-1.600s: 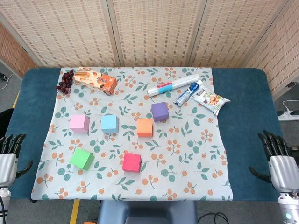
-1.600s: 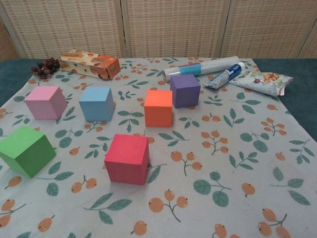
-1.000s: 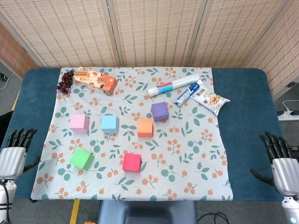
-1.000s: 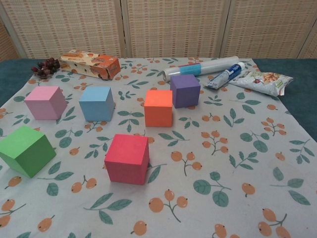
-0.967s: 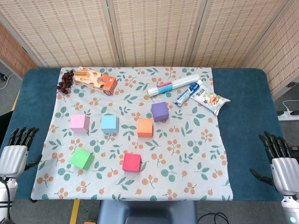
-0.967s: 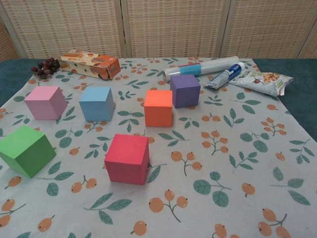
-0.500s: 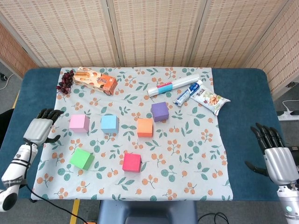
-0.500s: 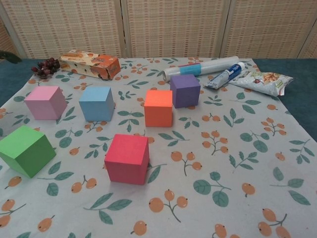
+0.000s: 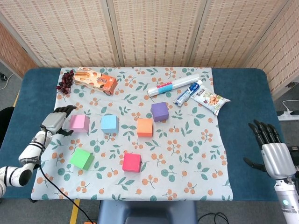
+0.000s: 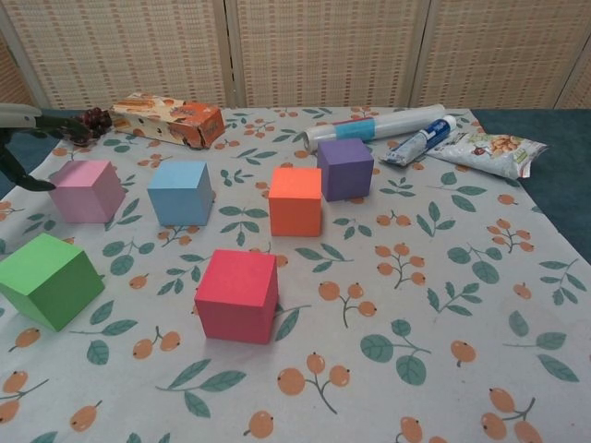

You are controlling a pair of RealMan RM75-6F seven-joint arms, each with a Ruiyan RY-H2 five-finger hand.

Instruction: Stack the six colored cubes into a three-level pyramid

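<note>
Occlusions and frame cut-offs around the square pink foam cube [image 10: 86, 190].

In the chest view, the silver-and-black left hand [image 10: 26, 138] beside that cube is cut by the left edge; whether its fingers touch the cube cannot be told. The square green foam cube [image 10: 48, 280], nearer than the pink cube, is clipped there too. In the head view, the right arm's forearm runs off the bottom edge.

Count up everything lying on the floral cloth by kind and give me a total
Cubes: 6, namely pink cube, blue cube, orange cube, purple cube, green cube, red cube
Snack box: 1
Grape bunch: 1
Film roll: 1
Toothpaste tube: 1
Snack bag: 1
Total: 11
</note>
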